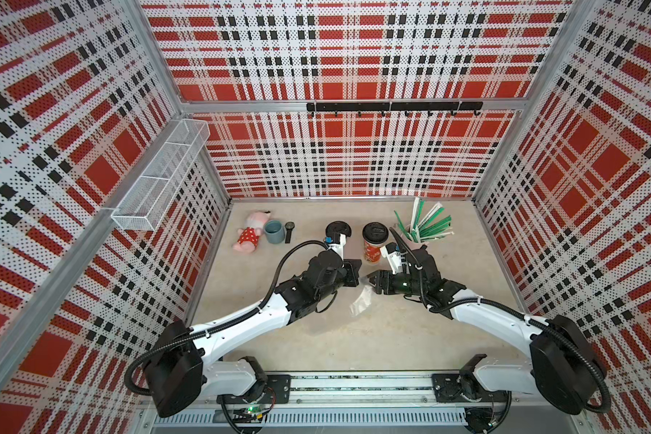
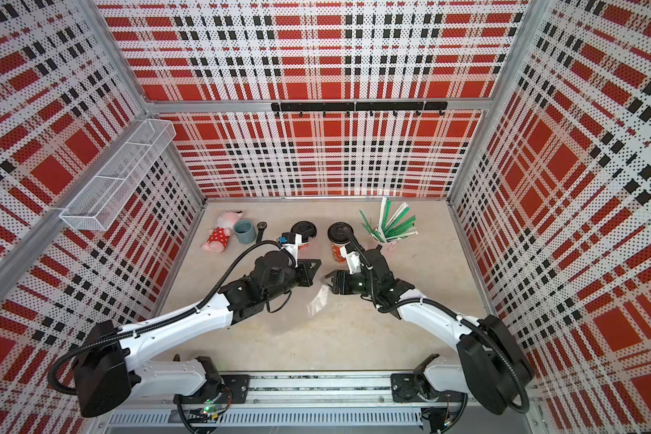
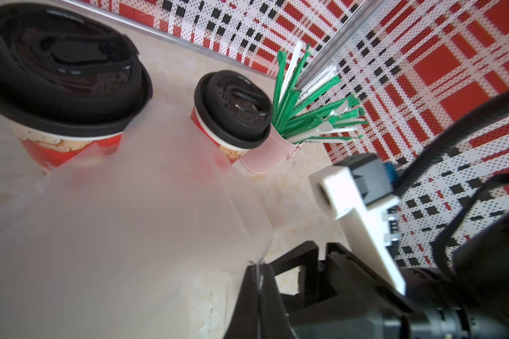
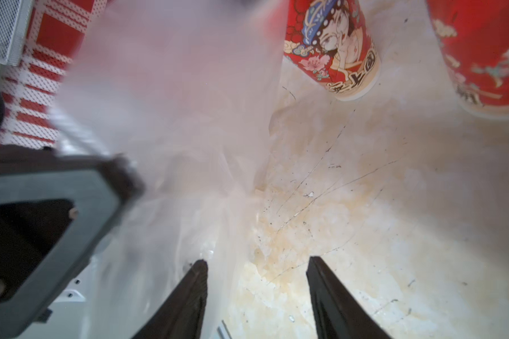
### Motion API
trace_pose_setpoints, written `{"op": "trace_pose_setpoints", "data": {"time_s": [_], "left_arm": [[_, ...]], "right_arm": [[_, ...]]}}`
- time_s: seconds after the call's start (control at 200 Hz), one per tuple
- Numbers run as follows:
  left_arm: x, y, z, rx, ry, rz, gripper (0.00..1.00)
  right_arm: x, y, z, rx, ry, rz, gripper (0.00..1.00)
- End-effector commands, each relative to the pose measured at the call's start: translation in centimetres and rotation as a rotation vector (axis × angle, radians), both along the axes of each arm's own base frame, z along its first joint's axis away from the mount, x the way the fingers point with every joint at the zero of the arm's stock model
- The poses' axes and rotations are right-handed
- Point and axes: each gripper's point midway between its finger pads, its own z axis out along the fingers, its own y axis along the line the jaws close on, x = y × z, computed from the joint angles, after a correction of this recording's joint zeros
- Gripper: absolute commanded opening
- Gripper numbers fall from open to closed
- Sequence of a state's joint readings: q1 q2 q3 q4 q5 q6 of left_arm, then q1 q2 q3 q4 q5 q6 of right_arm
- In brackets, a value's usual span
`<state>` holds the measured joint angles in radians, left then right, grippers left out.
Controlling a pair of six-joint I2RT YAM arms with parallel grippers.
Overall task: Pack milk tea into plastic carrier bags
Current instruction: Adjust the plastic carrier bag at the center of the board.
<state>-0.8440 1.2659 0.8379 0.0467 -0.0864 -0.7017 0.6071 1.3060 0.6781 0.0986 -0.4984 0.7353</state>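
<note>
Left pincer (image 3: 259,273) pinching plastic carrier bag (image 1: 359,300); right pincer (image 4: 256,259) spread, film against one jaw. Milk tea cups (image 1: 373,250) upright beyond both, unbagged. Risk: thin film slipping clear, mouth staying shut.

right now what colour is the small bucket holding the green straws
Pale pink; the bucket shows best in the left wrist view.

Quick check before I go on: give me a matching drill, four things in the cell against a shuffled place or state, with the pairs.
Things:
1. left gripper
2. right gripper
3. grey-blue mug
4. pink cup

Place or state:
A. holds green and white straws
B. shut on the plastic bag
C. jaws apart
D. next to the plush toy

Pairs: 1-B, 2-C, 3-D, 4-A
</note>
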Motion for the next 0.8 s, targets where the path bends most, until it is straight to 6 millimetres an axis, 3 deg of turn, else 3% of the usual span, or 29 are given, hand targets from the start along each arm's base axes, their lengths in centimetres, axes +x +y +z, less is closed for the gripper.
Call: {"op": "trace_pose_setpoints", "data": {"time_s": [0.0,0.115,0.22,0.436,0.581,0.671,0.797], "left_arm": [[-0.3,-0.1,1.6,-0.066,-0.04,-0.034,0.0],[-0.3,0.3,2.1,-0.105,-0.053,-0.041,0.0],[-0.4,0.4,3.2,-0.142,-0.08,-0.052,0.0],[-1.0,-0.7,7.8,-0.24,-0.173,-0.133,0.0],[-2.3,-0.3,10.5,-0.352,-0.233,-0.171,0.0],[-3.1,0.7,10.1,-0.394,-0.247,-0.16,0.0],[-3.1,2.3,6.7,-0.424,-0.193,-0.105,0.0]], "right_arm": [[0.6,1.0,1.5,0.028,-0.035,0.016,0.48],[0.8,0.7,1.8,0.016,-0.046,-0.003,0.38],[0.7,-0.1,2.8,-0.025,-0.071,-0.018,0.38],[0.2,-2.7,6.9,-0.105,-0.174,-0.08,0.35],[-0.4,-4.2,9.6,-0.144,-0.231,-0.107,0.48],[-0.9,-4.7,11.0,-0.129,-0.258,-0.117,0.57],[-2.0,-3.3,11.1,-0.088,-0.249,-0.037,0.66]]}}
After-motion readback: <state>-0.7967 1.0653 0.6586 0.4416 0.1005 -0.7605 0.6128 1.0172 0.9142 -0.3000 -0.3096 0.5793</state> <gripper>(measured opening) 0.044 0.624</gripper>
